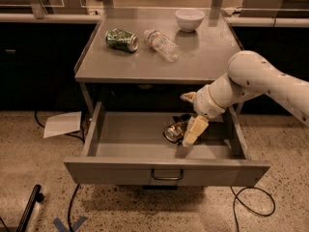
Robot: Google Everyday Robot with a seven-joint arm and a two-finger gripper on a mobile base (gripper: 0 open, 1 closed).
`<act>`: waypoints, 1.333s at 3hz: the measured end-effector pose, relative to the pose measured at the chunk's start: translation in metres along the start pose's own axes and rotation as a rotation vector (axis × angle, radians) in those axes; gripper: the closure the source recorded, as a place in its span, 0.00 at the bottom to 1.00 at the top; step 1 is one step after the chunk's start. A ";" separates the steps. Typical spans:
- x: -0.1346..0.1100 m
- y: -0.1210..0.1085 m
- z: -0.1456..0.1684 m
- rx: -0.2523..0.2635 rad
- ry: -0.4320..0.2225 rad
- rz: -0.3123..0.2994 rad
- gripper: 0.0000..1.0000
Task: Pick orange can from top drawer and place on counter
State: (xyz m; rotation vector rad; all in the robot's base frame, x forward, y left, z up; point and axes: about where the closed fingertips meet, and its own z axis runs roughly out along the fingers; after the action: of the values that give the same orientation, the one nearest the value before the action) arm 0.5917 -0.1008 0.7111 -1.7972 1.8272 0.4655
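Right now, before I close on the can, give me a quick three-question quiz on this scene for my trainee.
1. True or false: the orange can stands upright in the top drawer.
2. Which lies beside the green can on the counter? A. a mug B. clear bottle C. an apple
3. Fill in: the gripper, fingers open, hangs in the drawer right beside the ___.
Key: 1 false, it lies on its side. 2 B. 3 orange can.
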 end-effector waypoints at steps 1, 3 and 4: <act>0.004 0.009 -0.003 0.035 0.020 0.018 0.00; 0.011 0.011 0.015 0.080 0.036 0.020 0.00; 0.008 0.004 0.028 0.072 0.030 -0.002 0.00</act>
State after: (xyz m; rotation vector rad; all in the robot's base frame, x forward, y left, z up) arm 0.5915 -0.0907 0.6841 -1.7661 1.8392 0.3689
